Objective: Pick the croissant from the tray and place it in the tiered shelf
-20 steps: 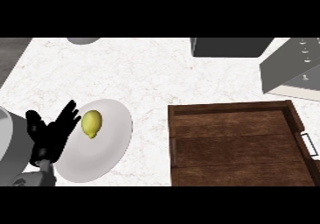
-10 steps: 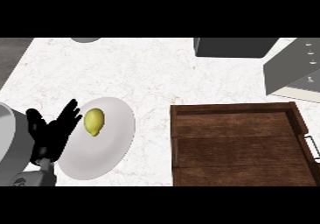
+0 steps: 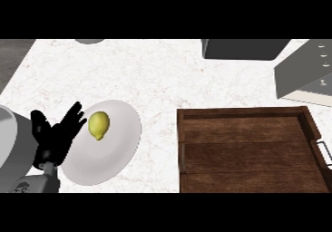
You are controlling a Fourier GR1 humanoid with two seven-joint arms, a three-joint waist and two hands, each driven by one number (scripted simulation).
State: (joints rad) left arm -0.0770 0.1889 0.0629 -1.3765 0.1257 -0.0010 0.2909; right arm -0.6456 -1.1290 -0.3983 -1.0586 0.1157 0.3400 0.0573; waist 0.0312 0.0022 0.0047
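A dark wooden tray (image 3: pixel 249 154) lies at the lower right of the counter, and nothing shows inside it. No croissant is in view. At the upper right, a grey slanted structure (image 3: pixel 309 72) with pale edges may be the shelf; I cannot tell for sure. My left hand (image 3: pixel 56 136) rests open at the lower left, fingers up, at the left rim of a white plate (image 3: pixel 115 149). My right hand does not show.
A yellow lemon (image 3: pixel 98 125) lies on the white plate, just right of my left hand's fingers. A dark grey box (image 3: pixel 246 49) stands at the top edge. A grey round object (image 3: pixel 90 41) peeks in at the top left.
The view has shifted slightly; the plate, lemon and tray sit a little further right in the picture. My left hand stays open beside the plate.
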